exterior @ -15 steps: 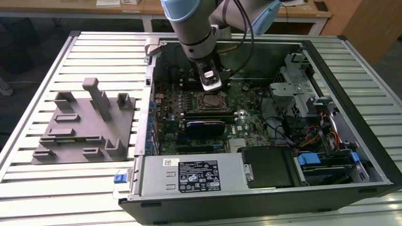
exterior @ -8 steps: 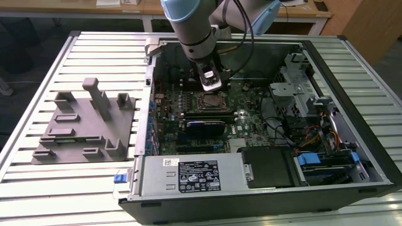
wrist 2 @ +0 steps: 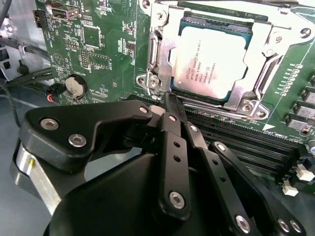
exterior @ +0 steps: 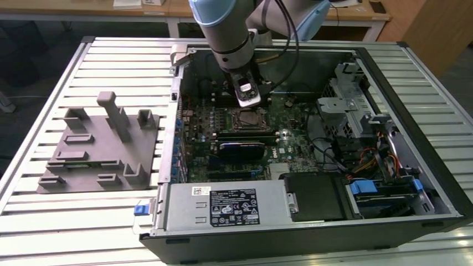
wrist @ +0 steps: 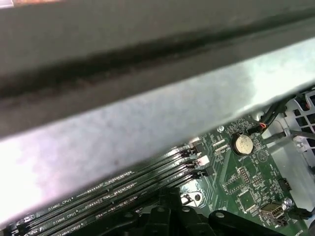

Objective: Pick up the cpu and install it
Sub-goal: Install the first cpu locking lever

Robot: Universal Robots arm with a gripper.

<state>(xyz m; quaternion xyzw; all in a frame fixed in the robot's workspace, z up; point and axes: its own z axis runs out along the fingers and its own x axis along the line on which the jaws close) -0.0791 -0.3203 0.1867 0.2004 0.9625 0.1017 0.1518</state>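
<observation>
Pale slatted metal worktable (exterior: pixel 44 221) under even indoor light. Beyond its far edge, light wooden desks (exterior: pixel 88 10) on white legs, a wooden cabinet (exterior: pixel 436 27) at the exterior view's right.

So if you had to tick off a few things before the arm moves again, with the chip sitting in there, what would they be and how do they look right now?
1. cpu lying in the socket: ok, it sits inside the metal frame.
2. cpu level, not tilted: looks ok in the second wrist view; full seating cannot tell.
3. gripper free of the cpu: ok, its tips are together, beside the socket over the memory slots.
4. Nothing lying on the cpu: ok.
5. Socket latched: cannot tell.
6. Arm free of the case walls: ok in the exterior view.
</observation>
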